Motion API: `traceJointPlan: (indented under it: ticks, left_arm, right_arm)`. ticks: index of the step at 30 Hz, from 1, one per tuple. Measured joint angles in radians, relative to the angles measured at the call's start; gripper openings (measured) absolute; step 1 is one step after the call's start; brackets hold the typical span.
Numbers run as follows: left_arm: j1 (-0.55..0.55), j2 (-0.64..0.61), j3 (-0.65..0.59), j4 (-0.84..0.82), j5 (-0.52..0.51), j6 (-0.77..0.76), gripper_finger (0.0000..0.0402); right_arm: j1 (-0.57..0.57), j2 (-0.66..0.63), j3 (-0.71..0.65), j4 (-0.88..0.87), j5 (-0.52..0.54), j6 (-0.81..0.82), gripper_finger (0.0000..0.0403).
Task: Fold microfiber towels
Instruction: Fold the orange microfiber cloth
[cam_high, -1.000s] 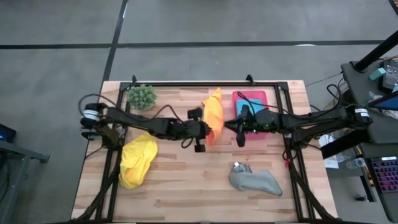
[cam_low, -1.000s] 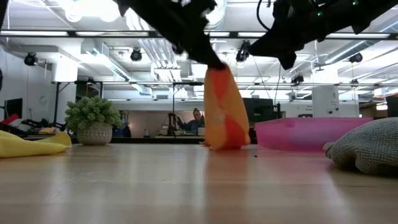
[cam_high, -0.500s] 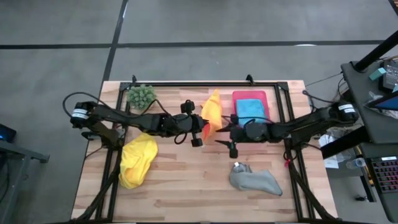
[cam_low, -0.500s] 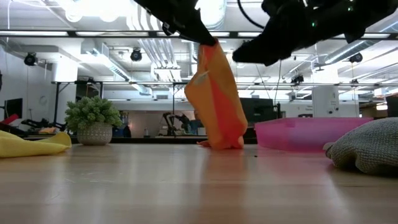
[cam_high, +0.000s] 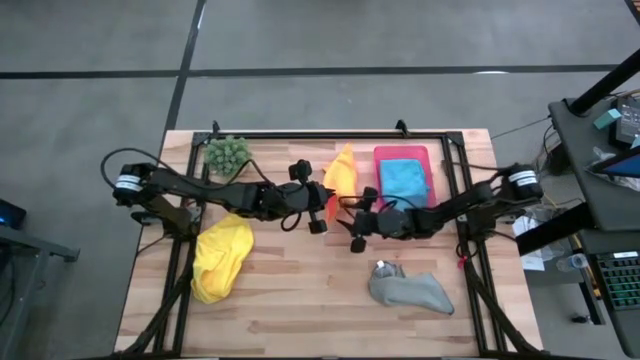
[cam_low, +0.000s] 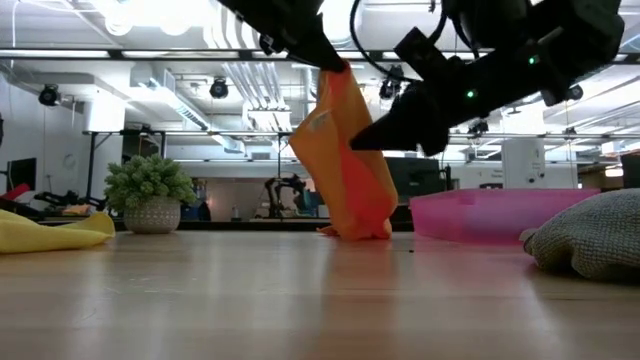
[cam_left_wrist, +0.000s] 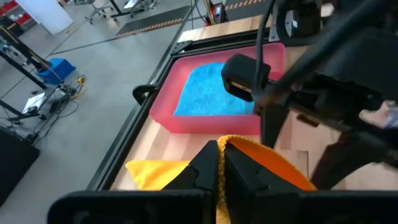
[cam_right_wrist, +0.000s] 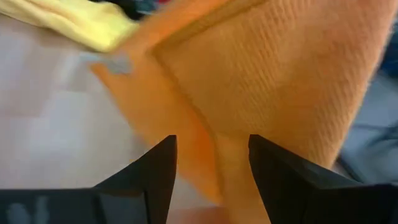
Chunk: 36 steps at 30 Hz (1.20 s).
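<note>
A flat pink tray held the soft blue towel. The left gripper pinched the ribbed orange towel upright over the tabletop; the right gripper's jaws stood spread beside it.

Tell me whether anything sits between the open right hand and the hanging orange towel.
Nothing visible does. The right hand is open, facing the orange microfiber towel with only air between; the left hand holds that towel up, its lower edge on the wooden table.
</note>
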Motion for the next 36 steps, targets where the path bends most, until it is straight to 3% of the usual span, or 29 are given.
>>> traceJointPlan:
  ticks: [7, 12, 18, 21, 32, 36]
  left_arm:
    - [0.000, 0.000, 0.000, 0.000, 0.000, 0.000, 0.0000]
    - [0.000, 0.000, 0.000, 0.002, -0.001, 0.000, 0.0000]
    - [0.000, 0.000, 0.000, 0.004, -0.002, 0.000, 0.0000]
    - [0.000, 0.000, -0.001, -0.001, -0.003, 0.000, 0.0000]
    - [0.000, 0.000, -0.005, -0.024, -0.007, 0.002, 0.0000]
    - [0.000, 0.000, -0.007, -0.064, -0.075, 0.002, 0.0000]
  right_arm:
    - [0.050, 0.133, 0.010, 0.252, 0.265, -0.183, 0.0187]
    - [0.076, 0.250, 0.029, 0.407, 0.342, -0.290, 0.0187]
    - [0.082, 0.419, 0.089, 0.755, 0.548, -0.450, 0.0187]
    - [0.079, 0.471, 0.126, 0.849, 0.602, -0.569, 0.0187]
    - [0.075, 0.403, 0.172, 0.850, 0.563, -0.657, 0.0187]
    - [0.097, 0.354, 0.171, 0.848, 0.555, -0.651, 0.0187]
